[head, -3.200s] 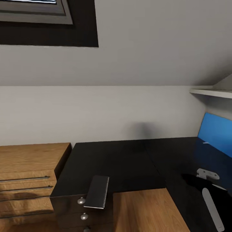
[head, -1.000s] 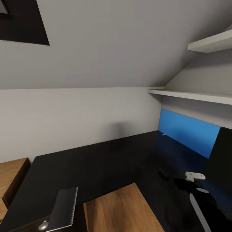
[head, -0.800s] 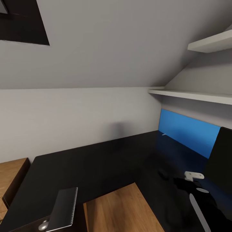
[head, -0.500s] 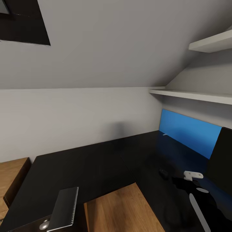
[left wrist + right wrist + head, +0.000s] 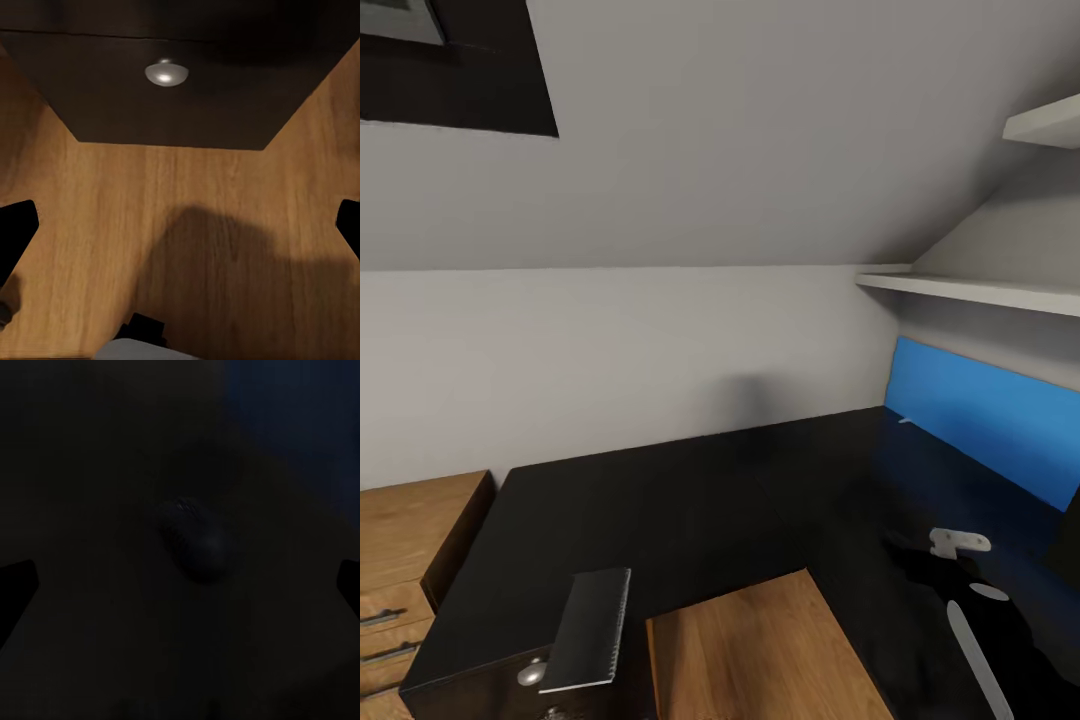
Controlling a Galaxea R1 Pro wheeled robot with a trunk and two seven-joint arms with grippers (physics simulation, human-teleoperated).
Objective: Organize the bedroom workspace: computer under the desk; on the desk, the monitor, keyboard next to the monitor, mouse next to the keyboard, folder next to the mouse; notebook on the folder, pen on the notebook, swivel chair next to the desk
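Observation:
The glossy black L-shaped desk [image 5: 660,510] spans the head view. A dark grey spiral notebook [image 5: 592,630] lies flat on its near left corner, overhanging the drawers. Over the desk's right wing my right arm [image 5: 972,640] reaches forward. In the right wrist view the small black mouse [image 5: 191,540] rests on the dark desk top, ahead of my open right gripper [image 5: 180,585] and clear of both fingers. My left gripper [image 5: 180,232] hangs open over the wood floor, facing a black drawer front with a silver knob [image 5: 166,73]. A dark edge, perhaps the monitor [image 5: 1068,535], shows at far right.
A low light-wood cabinet [image 5: 410,530] stands left of the desk. A bright blue panel [image 5: 980,420] runs along the right wall under white shelves [image 5: 970,290]. Wood floor [image 5: 750,650] fills the desk's inner corner. A dark window frame [image 5: 460,70] sits upper left.
The whole picture has slid rightward, so the camera has turned a little left. More of the cabinet shows and the dark edge at far right is almost gone. The notebook has not moved on the desk.

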